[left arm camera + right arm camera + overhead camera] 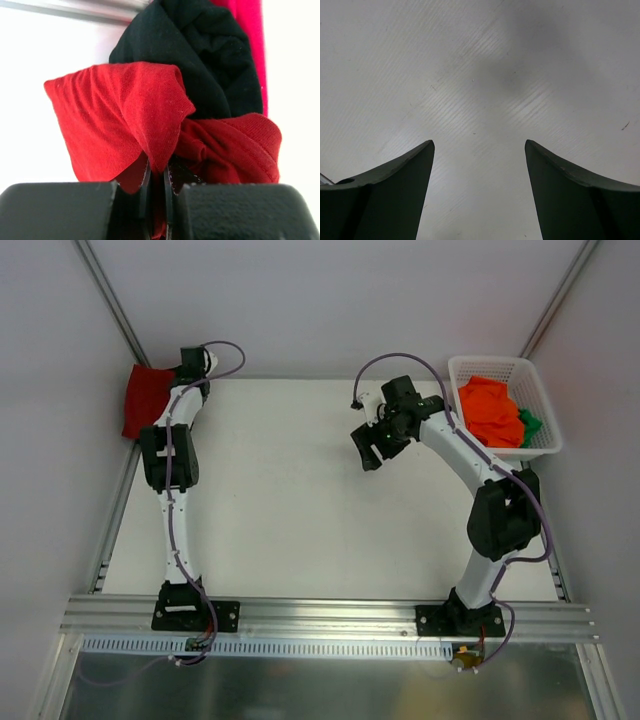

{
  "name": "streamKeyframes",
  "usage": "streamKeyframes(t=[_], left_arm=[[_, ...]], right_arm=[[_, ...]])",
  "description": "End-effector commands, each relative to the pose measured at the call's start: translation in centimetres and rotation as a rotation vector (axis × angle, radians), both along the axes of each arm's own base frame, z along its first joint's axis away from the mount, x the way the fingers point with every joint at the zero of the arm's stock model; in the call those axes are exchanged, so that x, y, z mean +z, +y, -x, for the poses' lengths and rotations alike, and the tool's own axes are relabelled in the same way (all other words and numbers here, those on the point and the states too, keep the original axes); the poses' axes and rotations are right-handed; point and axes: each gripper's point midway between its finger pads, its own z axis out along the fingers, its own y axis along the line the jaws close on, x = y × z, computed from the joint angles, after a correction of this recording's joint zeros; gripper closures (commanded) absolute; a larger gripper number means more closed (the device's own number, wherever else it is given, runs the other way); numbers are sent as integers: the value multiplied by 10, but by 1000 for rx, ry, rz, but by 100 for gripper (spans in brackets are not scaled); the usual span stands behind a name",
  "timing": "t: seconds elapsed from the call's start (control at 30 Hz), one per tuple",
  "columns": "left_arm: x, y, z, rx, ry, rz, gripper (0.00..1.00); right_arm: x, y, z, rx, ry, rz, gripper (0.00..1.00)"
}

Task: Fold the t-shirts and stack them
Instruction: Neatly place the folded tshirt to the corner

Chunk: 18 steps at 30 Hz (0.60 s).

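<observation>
Your left gripper (156,172) is pinching the dark red t-shirt (115,125), far left, apparently against a black t-shirt (200,60); your right gripper (479,145) is hovering spread.

On my screen the dark red t-shirt (120,115) reads as soft, matt knit cloth; the black t-shirt (200,60) is the same dull jersey; the left gripper (156,172) has a grainy black plastic casing; the right gripper (479,145) looks smoother, dark and matt; the table (480,65) is pale and faintly streaked; the basket (500,367) is white plastic lattice; the rail (330,612) is brushed metal.
</observation>
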Motion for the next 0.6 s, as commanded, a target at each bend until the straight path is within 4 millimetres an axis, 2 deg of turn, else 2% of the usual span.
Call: streamKeyframes(t=[0.0,0.03,0.17,0.2,0.23,0.27,0.3,0.33,0.37,0.4,0.43,0.47,0.5,0.53,0.57], left_arm=[[7,-22,-25,-54,-21,-25,100],[-3,-22,-26,-54,1,-26,100],[-6,-23,-28,-51,-2,-19,100],[-4,-22,-28,-44,-7,-22,92],[-2,-22,-27,-41,-10,-19,53],[1,-22,-26,-40,-15,-15,34],[-6,-22,-21,-37,3,-10,12],[6,-21,-19,-31,-16,-3,1],[12,-20,-16,-15,-41,22,1],[6,-19,-8,-6,-27,41,1],[30,-19,-6,-1,-83,75,1],[27,-18,1,2,-82,86,1],[35,-18,5,3,-102,96,1],[63,-22,9,-9,-159,116,1],[74,-26,12,-19,-189,135,1]], right_arm=[[12,-3,5,-6,-28,-4,23],[11,-3,6,-6,-26,-3,23],[7,-6,8,-9,-27,2,23],[7,-6,7,-9,-27,2,23],[6,-5,7,-9,-23,0,23],[6,-4,8,-7,-21,-4,23],[7,-4,8,-7,-21,-6,23],[8,-4,8,-6,-22,-8,23],[7,-4,8,-6,-21,-7,23],[8,-4,8,-6,-22,-8,23],[7,-4,8,-7,-21,-6,23],[7,-4,9,-6,-21,-7,23],[6,-4,9,-6,-17,-7,23],[5,-4,9,-6,-15,-6,23],[5,-4,8,-6,-13,-8,23]])
